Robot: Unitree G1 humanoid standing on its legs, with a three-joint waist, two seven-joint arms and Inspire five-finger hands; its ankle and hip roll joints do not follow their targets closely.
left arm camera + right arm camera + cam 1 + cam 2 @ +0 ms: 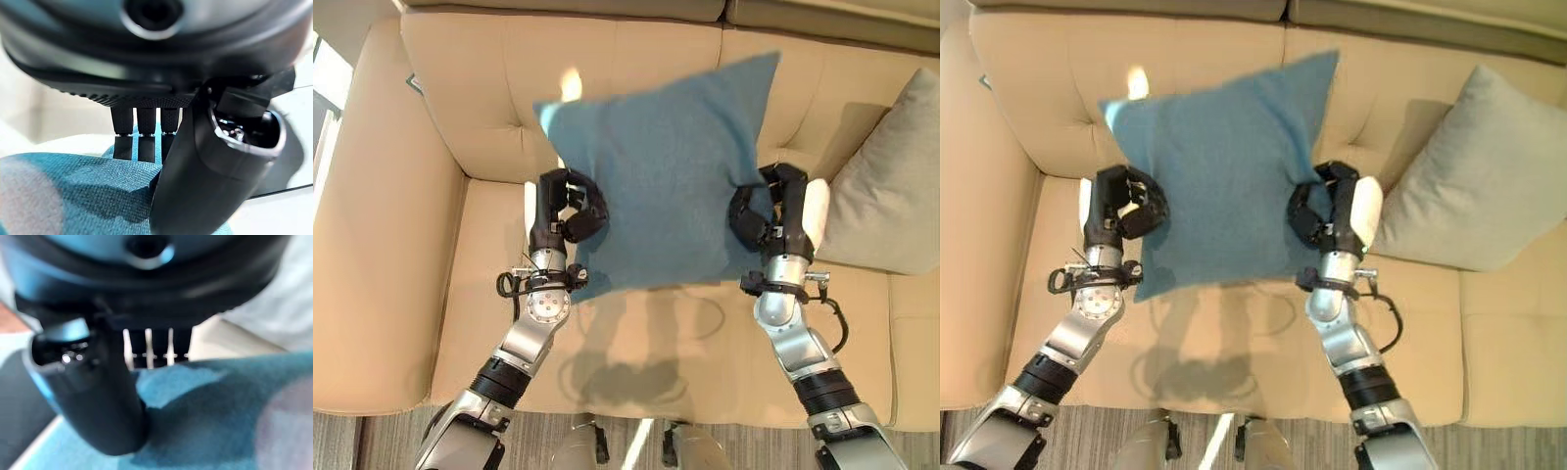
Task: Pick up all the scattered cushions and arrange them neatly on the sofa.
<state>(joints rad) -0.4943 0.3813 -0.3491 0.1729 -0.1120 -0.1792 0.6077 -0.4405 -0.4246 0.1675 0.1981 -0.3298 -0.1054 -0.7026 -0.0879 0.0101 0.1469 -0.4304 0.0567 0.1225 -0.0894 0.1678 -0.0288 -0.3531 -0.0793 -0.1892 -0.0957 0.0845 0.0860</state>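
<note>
Left hand (pixel 570 211) and right hand (pixel 766 211) grasp the blue cushion (pixel 661 176) at 9 and 3 o'clock above the sofa (pixel 440 108); grey cushion (pixel 891 186) beside.

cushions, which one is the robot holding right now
The blue cushion, gripped at its sides by the left robot hand and right robot hand; the grey cushion leans untouched against the sofa.

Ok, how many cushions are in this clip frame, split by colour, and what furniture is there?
Blue cushion: 1, pinched at its sides between the left robot hand and the right robot hand
Grey cushion: 1, leaning on the sofa back
Beige sofa: 1
Total: 2 cushions, 1 sofa, 3 things
</note>
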